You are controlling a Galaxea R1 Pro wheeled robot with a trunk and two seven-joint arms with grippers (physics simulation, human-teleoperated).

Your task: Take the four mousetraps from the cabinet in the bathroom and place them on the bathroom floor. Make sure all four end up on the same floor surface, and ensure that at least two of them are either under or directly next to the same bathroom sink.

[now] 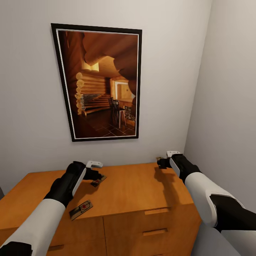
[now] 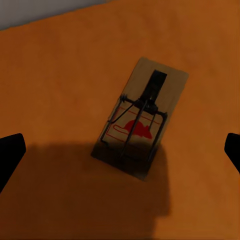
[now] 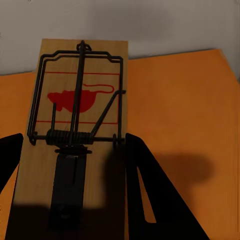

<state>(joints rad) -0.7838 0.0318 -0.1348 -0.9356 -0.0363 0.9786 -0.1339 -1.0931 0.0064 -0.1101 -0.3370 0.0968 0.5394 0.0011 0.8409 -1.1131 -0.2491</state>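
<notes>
The cabinet point(image 1: 142, 188) is a low orange-brown chest against the wall, and two mousetraps lie flat on its top. My left gripper point(image 1: 99, 175) hovers open just above one mousetrap point(image 1: 98, 181). In the left wrist view that mousetrap point(image 2: 140, 120) lies between the spread fingertips point(image 2: 10, 155), untouched. The other mousetrap point(image 1: 80, 209) lies near the cabinet's front edge, under my left forearm. My right gripper point(image 1: 161, 163) is shut on another mousetrap point(image 3: 75, 100), held in the air above the cabinet's back right corner, wire and red spot facing the camera. The sink and bathroom floor are out of view.
A large framed picture of a log-cabin interior point(image 1: 101, 83) hangs on the wall above the cabinet. The side wall point(image 1: 227, 106) stands close on the right, forming a corner. Drawer handles point(image 1: 154, 211) run along the cabinet front.
</notes>
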